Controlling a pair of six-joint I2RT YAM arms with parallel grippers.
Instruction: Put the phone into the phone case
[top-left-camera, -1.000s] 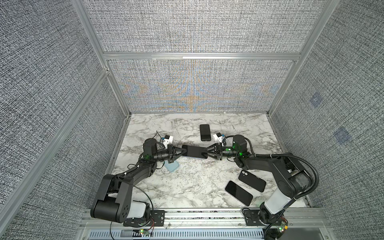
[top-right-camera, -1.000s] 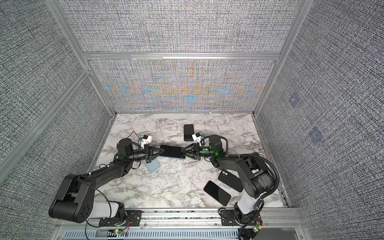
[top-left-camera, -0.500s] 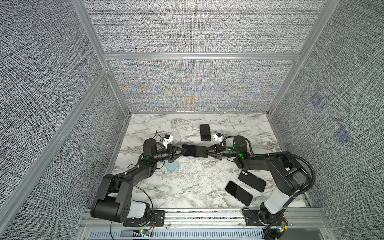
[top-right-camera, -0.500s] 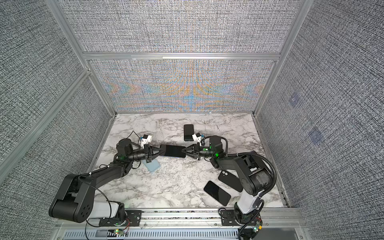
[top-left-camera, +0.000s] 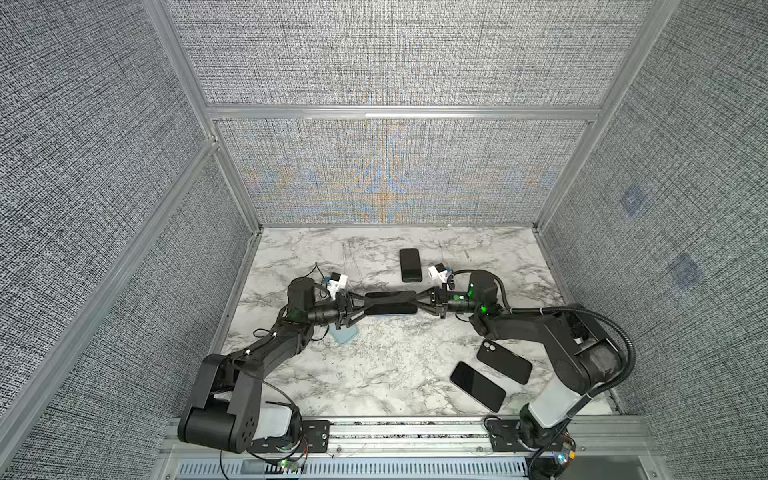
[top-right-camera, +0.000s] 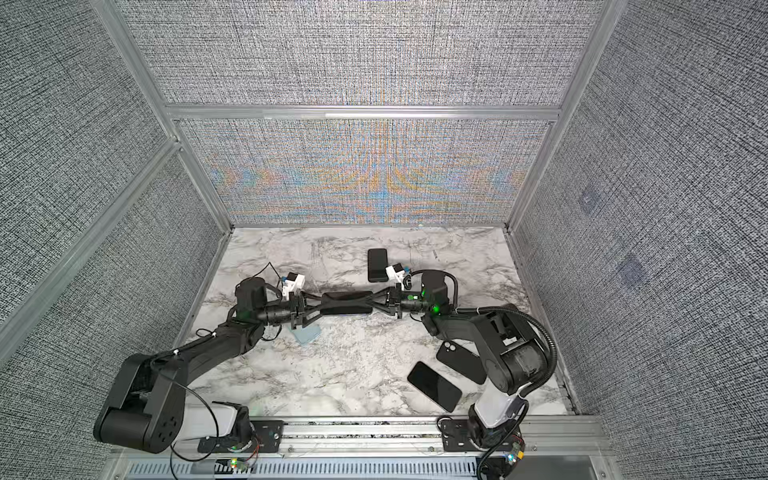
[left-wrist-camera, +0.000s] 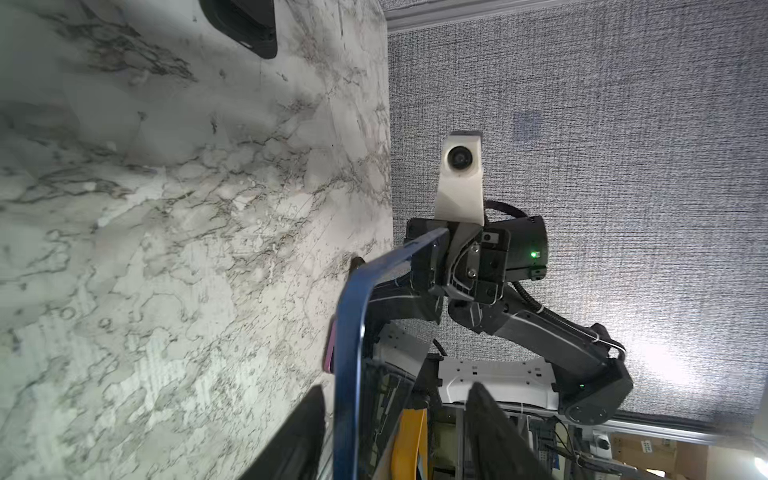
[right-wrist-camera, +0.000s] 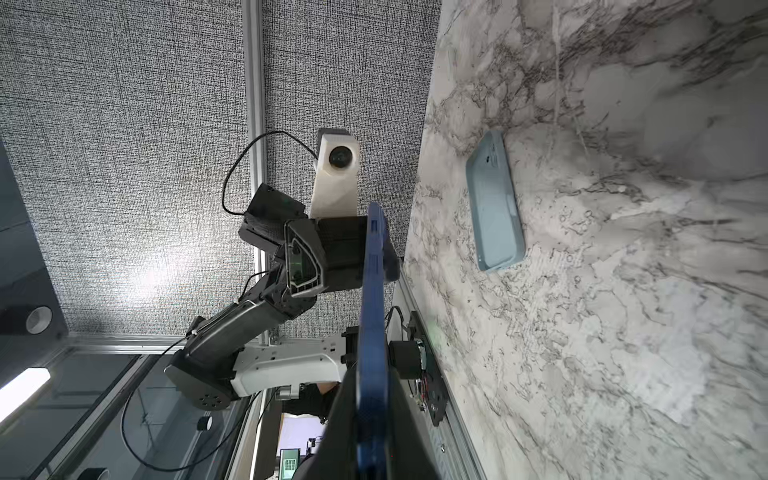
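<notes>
Left wrist view: left claw (left-wrist-camera: 395, 390) spread either side of the blue phone (left-wrist-camera: 348, 353), not gripping. Right claw (top-left-camera: 419, 302) pinches the phone's other end, holding it above the table (top-left-camera: 374, 374) near the phone case (top-left-camera: 344, 335)

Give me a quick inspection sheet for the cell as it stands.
Surface: marble table, no spills seen.
Job's things: blue phone held in the air, screen up; light-blue phone case flat on the table, empty.
Clutter: far dark phone, lens-up dark phone, screen-up dark phone, all lying flat.
End effectors: left end effector open around the phone's end; right end effector shut on the phone.
Cables: thin wire looped at left wrist; ribbed hose on right arm.
Surroundings: grey fabric walls, aluminium frame.
</notes>
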